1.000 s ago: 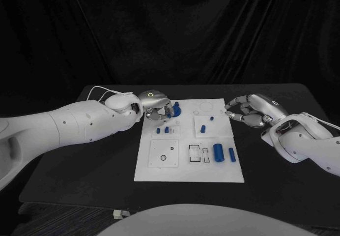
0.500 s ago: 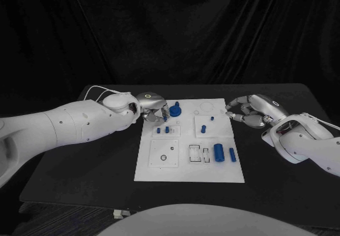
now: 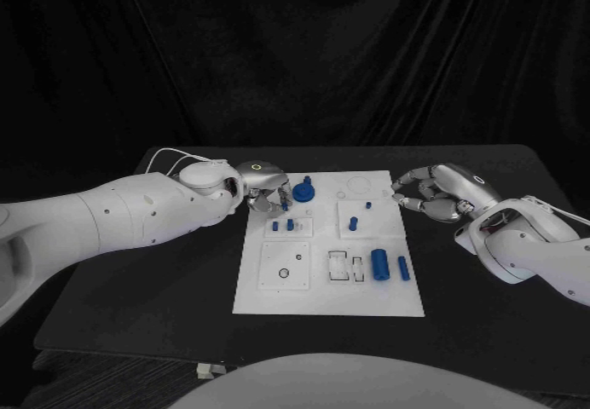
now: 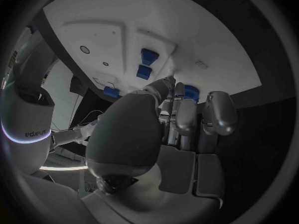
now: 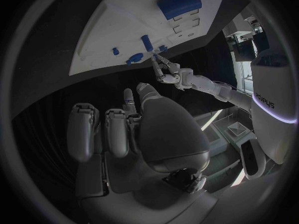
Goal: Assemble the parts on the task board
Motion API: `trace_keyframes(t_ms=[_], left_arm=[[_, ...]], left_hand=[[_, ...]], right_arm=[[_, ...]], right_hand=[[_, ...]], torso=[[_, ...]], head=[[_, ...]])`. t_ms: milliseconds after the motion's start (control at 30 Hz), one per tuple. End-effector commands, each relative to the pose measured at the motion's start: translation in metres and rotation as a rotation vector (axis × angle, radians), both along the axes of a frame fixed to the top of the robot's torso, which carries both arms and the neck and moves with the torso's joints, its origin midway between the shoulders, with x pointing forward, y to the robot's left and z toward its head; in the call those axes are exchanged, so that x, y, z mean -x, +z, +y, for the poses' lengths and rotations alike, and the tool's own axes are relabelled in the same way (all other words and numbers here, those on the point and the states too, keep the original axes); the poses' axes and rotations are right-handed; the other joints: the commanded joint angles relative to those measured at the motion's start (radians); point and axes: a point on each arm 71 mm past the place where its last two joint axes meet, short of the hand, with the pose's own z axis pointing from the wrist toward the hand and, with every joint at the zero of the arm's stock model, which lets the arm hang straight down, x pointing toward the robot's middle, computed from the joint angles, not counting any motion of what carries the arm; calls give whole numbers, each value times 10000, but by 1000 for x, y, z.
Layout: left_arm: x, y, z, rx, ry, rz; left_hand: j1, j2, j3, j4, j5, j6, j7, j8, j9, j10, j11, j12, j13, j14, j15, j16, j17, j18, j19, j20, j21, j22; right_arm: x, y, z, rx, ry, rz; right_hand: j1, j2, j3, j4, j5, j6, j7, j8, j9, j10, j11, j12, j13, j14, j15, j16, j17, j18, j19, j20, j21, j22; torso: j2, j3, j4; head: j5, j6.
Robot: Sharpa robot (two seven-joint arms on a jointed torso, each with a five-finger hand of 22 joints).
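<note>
Word "sharpa", mirrored, on white arm [image 4: 39, 133]; same on arm [image 5: 266, 100].

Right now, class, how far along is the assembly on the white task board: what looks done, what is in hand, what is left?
Looks done: small blue pegs and another stand in the white task board. In hand: a small blue peg; the left hand holds it beside the round blue part, the right hand hovers off the edge, fingers curled. Left: the blue cylinder and slim blue rod lie loose.

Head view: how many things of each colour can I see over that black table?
Blue parts: 9 seen
White task board: 1
Silver robot hands: 2, the left robot hand and the right robot hand
Total: 12
</note>
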Motion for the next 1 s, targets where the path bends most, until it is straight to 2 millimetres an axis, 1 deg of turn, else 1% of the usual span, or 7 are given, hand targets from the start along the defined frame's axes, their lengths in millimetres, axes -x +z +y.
trace_keyframes(t_ms=[33,533,867,1000], left_arm=[[-1,-1,-2,-84,20,184],[-1,-4,-7,51,-28,11],[0,-6,-8,27,-78,118],[1,-7,-8,7,-85,170]], left_hand=[[-55,3,74,-8,-21,-84,-11,-47,10,-71,18,-58,-11,-95,3,-51,-33,136,-103,-6,-71,1430],[-51,-5,88,-24,-25,-89,7,-37,3,-14,30,-57,-11,-116,16,-61,-38,132,-104,-2,-64,1435],[-49,-11,90,-33,-28,-80,8,-29,3,18,29,-50,-8,-130,19,-75,-57,137,-118,-1,-91,1429],[-46,-26,90,-47,-29,-76,8,-24,1,51,26,-44,-4,-156,20,-102,-97,144,-140,1,-131,1420]], right_arm=[[0,-1,-1,32,-97,90],[1,-1,0,18,-94,74],[1,-1,-1,18,-120,77],[1,-2,-1,18,-122,84]], right_hand=[[80,-24,1,-39,47,52,43,49,-10,1034,60,-55,2609,683,58,-39,479,-64,428,45,-50,2095],[100,-21,21,-59,44,55,44,50,-21,1034,61,-55,2609,682,58,-40,476,-62,425,47,-58,2093],[126,-16,39,-81,51,61,43,53,-25,1034,61,-55,2609,680,59,-43,470,-60,422,47,-67,2090],[140,-14,48,-93,53,62,43,53,-28,1034,61,-55,2609,679,59,-47,461,-58,420,47,-73,2088]], torso=[[-5,0,3],[11,-1,0],[3,-4,9],[1,-3,2]], head=[[-19,-2],[-2,-2],[-35,-2],[-16,-2]])
